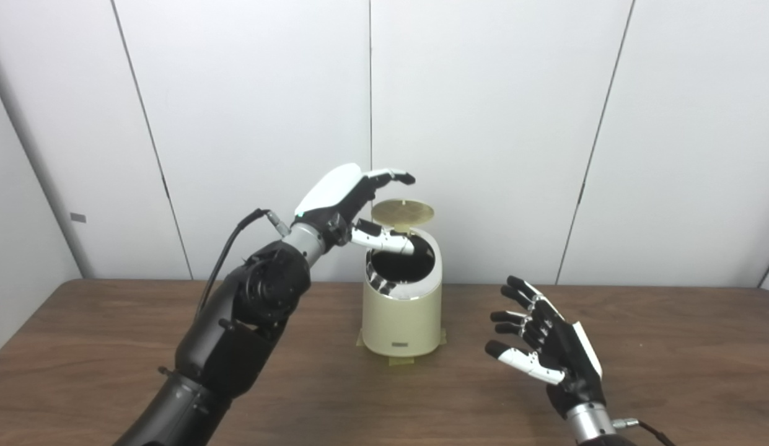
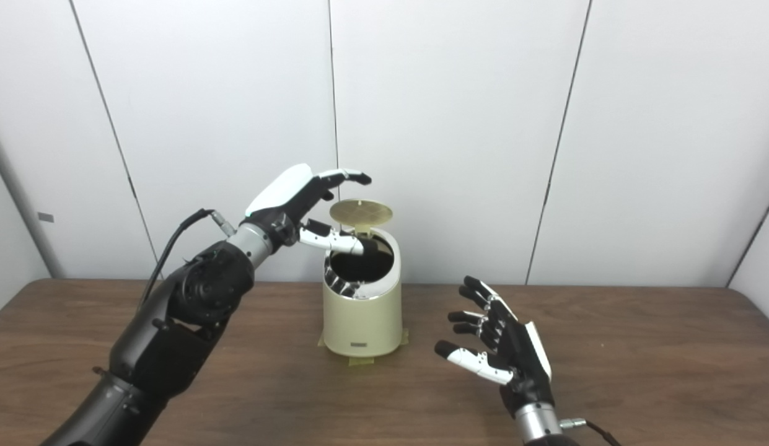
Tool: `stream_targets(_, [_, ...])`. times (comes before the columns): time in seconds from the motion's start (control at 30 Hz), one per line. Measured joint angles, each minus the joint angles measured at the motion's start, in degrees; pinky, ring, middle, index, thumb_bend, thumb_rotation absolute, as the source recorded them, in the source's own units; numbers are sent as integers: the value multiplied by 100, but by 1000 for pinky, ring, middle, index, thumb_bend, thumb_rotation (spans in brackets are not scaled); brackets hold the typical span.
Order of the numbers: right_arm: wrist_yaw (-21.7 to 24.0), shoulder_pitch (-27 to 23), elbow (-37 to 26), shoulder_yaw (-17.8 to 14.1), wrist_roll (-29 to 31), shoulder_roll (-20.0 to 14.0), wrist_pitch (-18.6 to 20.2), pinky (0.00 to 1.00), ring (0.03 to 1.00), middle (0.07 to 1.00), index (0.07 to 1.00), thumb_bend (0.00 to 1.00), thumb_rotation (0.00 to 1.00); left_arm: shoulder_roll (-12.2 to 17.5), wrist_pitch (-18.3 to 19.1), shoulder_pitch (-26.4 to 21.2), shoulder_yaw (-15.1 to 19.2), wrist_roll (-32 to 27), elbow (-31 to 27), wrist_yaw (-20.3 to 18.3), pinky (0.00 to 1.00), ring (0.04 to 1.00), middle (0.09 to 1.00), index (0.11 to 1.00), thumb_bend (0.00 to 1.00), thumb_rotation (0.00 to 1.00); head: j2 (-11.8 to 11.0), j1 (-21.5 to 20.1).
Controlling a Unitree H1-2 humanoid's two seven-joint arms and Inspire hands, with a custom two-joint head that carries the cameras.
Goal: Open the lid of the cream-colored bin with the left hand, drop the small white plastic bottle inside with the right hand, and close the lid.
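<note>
Nearest the camera, the dark brown wooden table [image 1: 669, 371] is seen spanning the full width of the scene, with white wall panels [image 1: 483, 124] rising behind its far edge. At the near right, the right hand [image 1: 548, 347], black with white parts and a silver wrist, is held above the tabletop, palm turned toward the left, its fingers [image 1: 519, 288] spread apart and nothing held in it. It is positioned to the right of the bin and clearly apart from it.

Toward the far middle of the table, the cream-colored cylindrical bin [image 1: 401, 316] is stood upright on small tan strips at its base. Its round flat lid [image 1: 403, 212] is raised at the far side of the rim, so that the dark interior is exposed. Whether the small white plastic bottle lies inside cannot be told; it is seen nowhere on the table or in either hand.

From the near left, the black left arm [image 1: 235, 334] is extended up to the bin. The left hand [image 1: 341, 201], with a white back shell, is held at the bin's top left. Its thumb [image 1: 387, 240] is laid across the far-left part of the opening, while its fingers [image 1: 393, 176] are arched above the lid, apart from the thumb. Whether the lid is touched by them cannot be told.
</note>
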Motion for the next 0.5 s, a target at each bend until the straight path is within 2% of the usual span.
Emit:
stream_targets(0.07, [-4,1,-19,-3,5,9,27,611,657,835,835,934,280,91,-76,0,-175,231,0,-28,994,1000,904,853,1000,442,9,-9])
stream_targets(0.17, [-23,8,-110,-3,4,41,106,594,661,836,830,948,302,196,-181,1,-263,487,-33,-137,1000,1000,871,826,1000,460,26,-18])
stream_targets(0.5, [-54,9,-186,17,-114,105,229,573,658,829,828,945,299,293,-339,32,-264,647,-348,-433,1000,1000,813,790,1000,429,62,-53])
